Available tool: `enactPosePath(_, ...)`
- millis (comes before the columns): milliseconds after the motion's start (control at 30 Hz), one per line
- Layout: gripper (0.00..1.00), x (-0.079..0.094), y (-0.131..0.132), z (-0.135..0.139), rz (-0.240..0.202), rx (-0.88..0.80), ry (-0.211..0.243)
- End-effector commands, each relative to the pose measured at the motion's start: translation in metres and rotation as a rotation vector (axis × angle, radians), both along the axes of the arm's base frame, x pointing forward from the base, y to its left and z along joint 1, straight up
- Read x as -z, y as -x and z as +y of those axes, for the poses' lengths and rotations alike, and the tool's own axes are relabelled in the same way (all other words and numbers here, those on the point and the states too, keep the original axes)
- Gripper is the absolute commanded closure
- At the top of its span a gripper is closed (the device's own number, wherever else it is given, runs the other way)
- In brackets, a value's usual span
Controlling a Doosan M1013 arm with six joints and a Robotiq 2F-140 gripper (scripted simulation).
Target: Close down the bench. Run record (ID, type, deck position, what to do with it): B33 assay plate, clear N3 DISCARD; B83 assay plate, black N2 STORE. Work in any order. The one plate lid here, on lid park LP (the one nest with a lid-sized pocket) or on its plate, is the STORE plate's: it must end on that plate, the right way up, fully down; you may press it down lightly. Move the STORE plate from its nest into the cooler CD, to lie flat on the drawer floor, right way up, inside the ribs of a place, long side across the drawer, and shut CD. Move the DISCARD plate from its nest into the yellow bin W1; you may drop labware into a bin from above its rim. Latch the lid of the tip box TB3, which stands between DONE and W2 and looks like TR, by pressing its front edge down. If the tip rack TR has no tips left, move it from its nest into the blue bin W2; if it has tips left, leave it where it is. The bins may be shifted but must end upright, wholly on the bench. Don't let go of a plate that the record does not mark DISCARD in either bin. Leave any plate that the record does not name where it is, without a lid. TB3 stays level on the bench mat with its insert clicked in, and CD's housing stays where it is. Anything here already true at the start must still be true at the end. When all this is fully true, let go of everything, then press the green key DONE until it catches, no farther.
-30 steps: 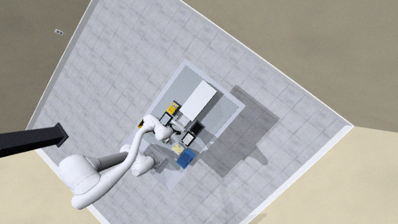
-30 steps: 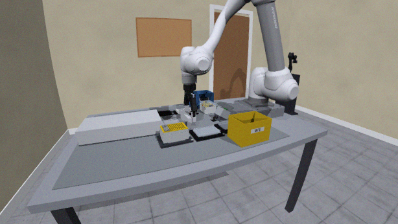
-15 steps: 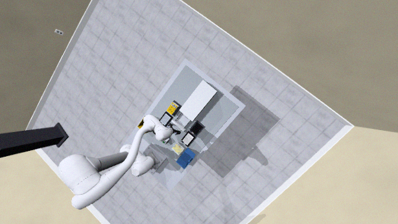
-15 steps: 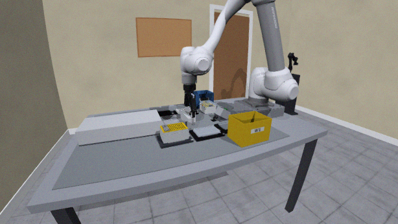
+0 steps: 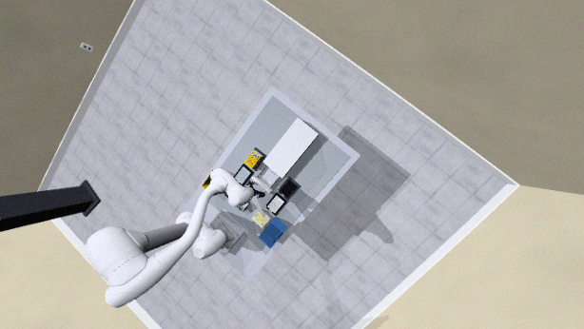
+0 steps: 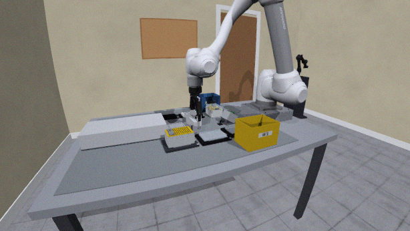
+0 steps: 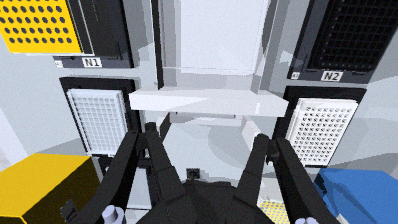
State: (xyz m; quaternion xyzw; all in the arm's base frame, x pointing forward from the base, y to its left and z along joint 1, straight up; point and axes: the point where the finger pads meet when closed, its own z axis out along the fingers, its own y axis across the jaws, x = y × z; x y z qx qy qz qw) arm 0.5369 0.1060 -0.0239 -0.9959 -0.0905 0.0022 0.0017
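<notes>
My gripper [image 7: 205, 116] points straight down over the middle of the deck, between the nests, and also shows in the side view [image 6: 198, 115]. Its fingers are shut on the long sides of the pale plate lid [image 7: 207, 101], which is tipped up steeply. The black plate [image 7: 350, 32] sits in nest N2, far right of the lid, without a lid. The clear plate [image 7: 97, 120] sits in its nest to the left, next to the yellow bin W1 [image 7: 45, 185]. The tip rack TR [image 7: 40, 25], with its yellow top, stands in N1. I cannot tell whether the lid rests in its pocket or hangs just above it.
A white plate [image 7: 325, 127] sits in the nest below N2. The blue bin W2 [image 7: 360, 192] and tip box TB3 [image 6: 214, 110] stand at the near right. The long grey cooler CD [image 6: 121, 128] stands behind the nests. W1 [image 6: 257, 131] stands by the bench's front.
</notes>
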Motion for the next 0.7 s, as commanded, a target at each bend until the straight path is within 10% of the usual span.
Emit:
enactPosePath(0,0.44,0.0000,0.0000,0.0000,0.000,0.000,0.000)
enactPosePath(133,0.45,0.0000,0.0000,0.0000,0.000,0.000,0.000)
enactPosePath(167,1.00,0.0000,0.0000,0.0000,0.000,0.000,0.000)
enactPosePath(667,1.00,0.0000,0.0000,0.0000,0.000,0.000,0.000)
